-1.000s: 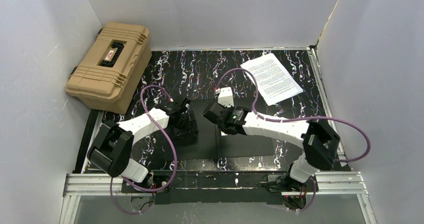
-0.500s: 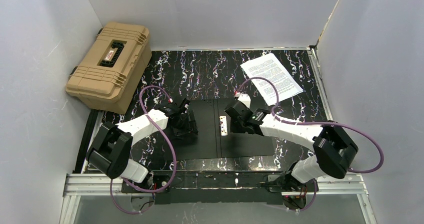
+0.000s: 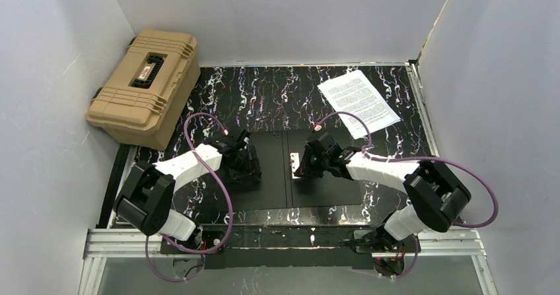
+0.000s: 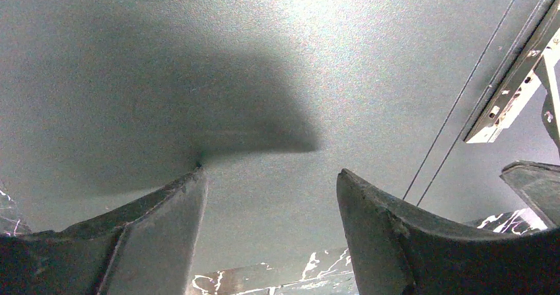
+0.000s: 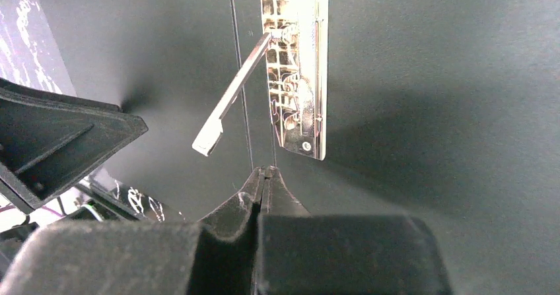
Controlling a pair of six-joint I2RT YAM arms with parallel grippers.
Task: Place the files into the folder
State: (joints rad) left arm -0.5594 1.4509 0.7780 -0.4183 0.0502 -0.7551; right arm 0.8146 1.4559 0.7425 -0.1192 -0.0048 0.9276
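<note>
The folder (image 3: 330, 191) lies open and flat at the table's middle, black inside up. A metal clip (image 3: 295, 165) runs along its spine, and in the right wrist view its lever (image 5: 231, 100) stands raised off the clip's plate (image 5: 298, 70). My right gripper (image 3: 304, 171) is shut with nothing between its fingers, its tips (image 5: 265, 171) at the spine crease just below the clip. My left gripper (image 3: 243, 167) is open, its fingers (image 4: 178, 196) down on the folder's left half (image 4: 264, 77). The files (image 3: 358, 102), printed white sheets, lie at the back right, away from both grippers.
A tan ribbed hard case (image 3: 145, 86) stands at the back left, partly off the black marbled mat (image 3: 264, 90). White walls close in the left, back and right sides. The arms' cables loop over the folder.
My right gripper has dropped to the clip, which now shows. The left arm, folder and files have not moved.
</note>
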